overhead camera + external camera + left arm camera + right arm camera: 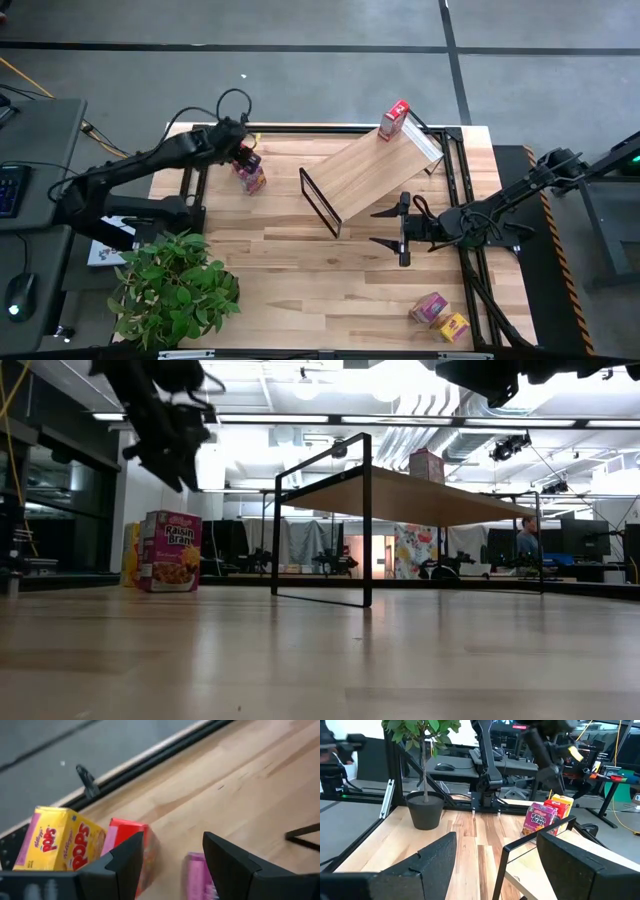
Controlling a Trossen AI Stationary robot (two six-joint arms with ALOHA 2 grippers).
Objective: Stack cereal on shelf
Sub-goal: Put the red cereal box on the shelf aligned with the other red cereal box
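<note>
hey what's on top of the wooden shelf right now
One red cereal box stands on the shelf near its far end; the rest of the board is bare. In the low view only the box's top shows, its base hidden behind the shelf's edge.

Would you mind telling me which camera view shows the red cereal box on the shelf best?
The high view: the red cereal box stands in full sight at the far corner of the shelf. The low view shows only a small, distant box on the board. Neither wrist view shows it.

Two dark, cable-draped, jointed arms
</note>
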